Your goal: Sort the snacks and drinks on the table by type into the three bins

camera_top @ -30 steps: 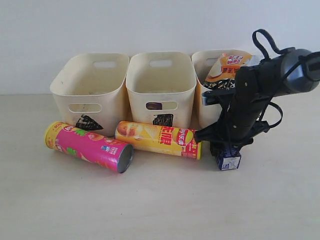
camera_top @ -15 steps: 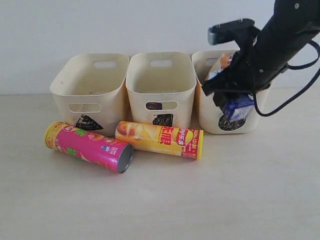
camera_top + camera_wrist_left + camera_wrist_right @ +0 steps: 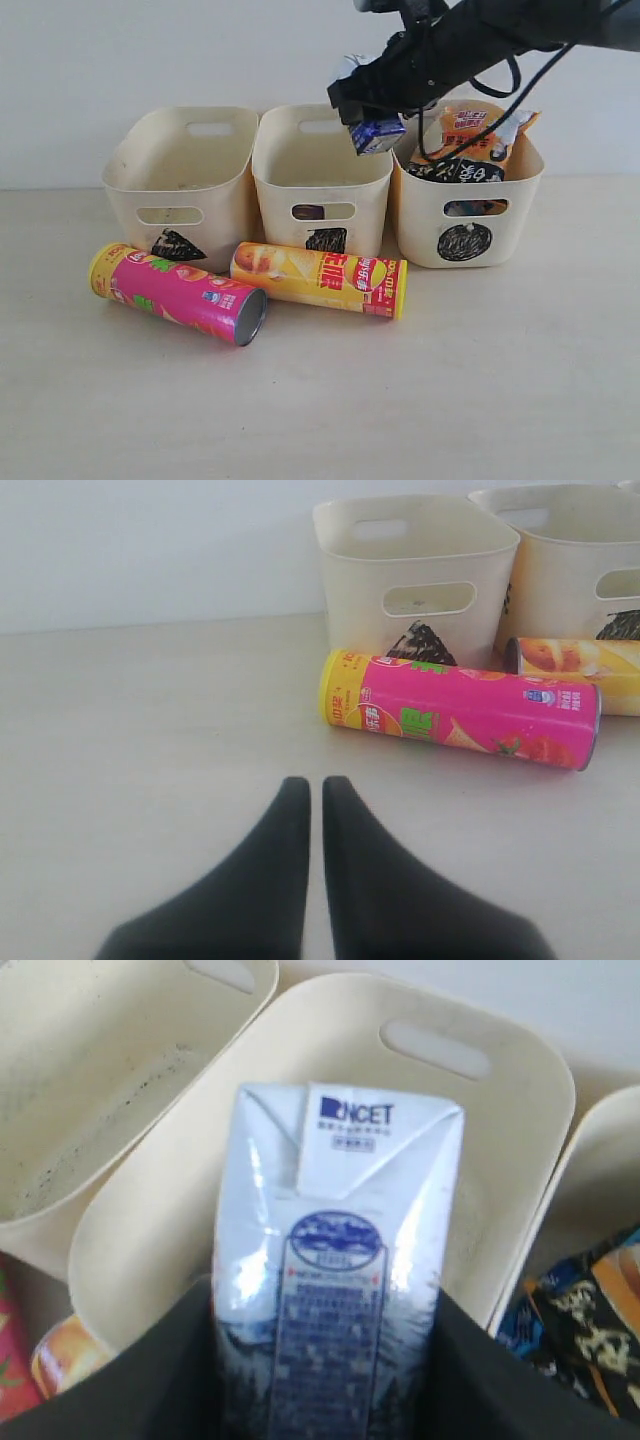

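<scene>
The right claw (image 3: pixel 362 108) grips the blue-and-white carton (image 3: pixel 378 134) above the square-marked bin (image 3: pixel 285 185), where a purple carton (image 3: pixel 308 212) shows through the slot. An orange-black bag (image 3: pixel 470 135) sits in the circle bin (image 3: pixel 500 235). The magenta tube (image 3: pixel 180 292) and yellow-red tube (image 3: pixel 320 278) lie unsorted on the surface (image 3: pixel 450 400). The left claw (image 3: pixel 315 790) is closed and empty.

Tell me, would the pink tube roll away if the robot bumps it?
Probably yes: the pink tube lies on its round side on the flat table. It likely stays stiff, since its wall shows no dents.
</scene>
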Controlling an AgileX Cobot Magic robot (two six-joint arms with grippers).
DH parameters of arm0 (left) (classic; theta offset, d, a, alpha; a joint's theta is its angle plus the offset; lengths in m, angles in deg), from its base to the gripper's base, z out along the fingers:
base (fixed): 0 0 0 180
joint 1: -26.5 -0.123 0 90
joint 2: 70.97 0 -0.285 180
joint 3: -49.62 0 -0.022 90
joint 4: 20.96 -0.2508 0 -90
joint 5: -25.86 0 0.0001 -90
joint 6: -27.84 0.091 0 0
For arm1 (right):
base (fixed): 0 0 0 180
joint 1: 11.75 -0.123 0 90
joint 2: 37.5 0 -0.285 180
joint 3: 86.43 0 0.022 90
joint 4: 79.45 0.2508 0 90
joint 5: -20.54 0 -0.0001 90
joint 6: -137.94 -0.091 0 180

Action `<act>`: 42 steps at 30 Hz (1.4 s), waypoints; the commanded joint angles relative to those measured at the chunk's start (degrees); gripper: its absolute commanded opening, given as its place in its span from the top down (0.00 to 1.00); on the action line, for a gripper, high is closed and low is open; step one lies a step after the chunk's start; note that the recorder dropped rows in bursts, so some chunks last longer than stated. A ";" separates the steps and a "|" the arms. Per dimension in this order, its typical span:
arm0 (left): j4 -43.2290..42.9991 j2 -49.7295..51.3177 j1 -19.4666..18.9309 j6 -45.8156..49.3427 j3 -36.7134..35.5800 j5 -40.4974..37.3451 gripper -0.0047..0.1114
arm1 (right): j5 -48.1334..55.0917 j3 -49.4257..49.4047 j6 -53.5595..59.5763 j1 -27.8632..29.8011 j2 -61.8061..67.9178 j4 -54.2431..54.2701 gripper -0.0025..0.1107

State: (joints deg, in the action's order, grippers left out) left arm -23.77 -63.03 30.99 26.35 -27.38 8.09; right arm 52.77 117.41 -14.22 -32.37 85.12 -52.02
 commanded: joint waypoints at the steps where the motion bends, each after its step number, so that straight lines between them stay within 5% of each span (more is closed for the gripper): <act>1: 0.44 -0.15 0.13 -0.63 -0.21 0.13 0.93 | 0.26 9.58 0.59 -0.06 6.09 2.42 0.98; 9: 0.44 -0.15 0.13 -0.63 -0.21 0.13 0.93 | 5.58 20.95 0.36 -0.06 15.80 2.78 0.93; 12: 0.44 -0.15 0.13 -0.63 -0.21 0.13 0.93 | 7.11 21.88 0.36 -0.06 17.30 2.89 0.72; 16: 0.44 -0.15 0.13 -0.63 -0.21 0.13 0.93 | 6.10 21.88 0.84 -0.06 17.63 2.89 0.31; 18: 0.44 -0.15 0.13 -0.63 -0.21 0.13 0.93 | 5.48 21.88 0.03 -0.06 17.63 2.89 0.23; 22: 0.44 -0.15 0.13 -0.63 -0.21 0.13 0.93 | 6.14 21.88 -0.28 -0.06 16.98 2.00 0.22; 26: 0.44 -0.15 0.13 -0.63 -0.21 0.13 0.93 | 8.63 21.88 -3.37 0.05 15.68 -4.32 0.34; 34: 0.44 -0.15 0.13 -0.63 -0.21 0.13 0.93 | 21.28 21.88 -17.42 0.05 10.23 -29.88 0.98; 42: 0.44 -0.15 0.13 -0.63 -0.21 0.13 0.93 | 34.85 20.11 -21.09 6.41 5.36 -33.12 0.98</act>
State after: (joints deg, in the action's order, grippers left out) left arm -23.77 -63.03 30.99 26.35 -27.38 8.09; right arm 82.99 138.91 -34.13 -29.36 92.81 -84.55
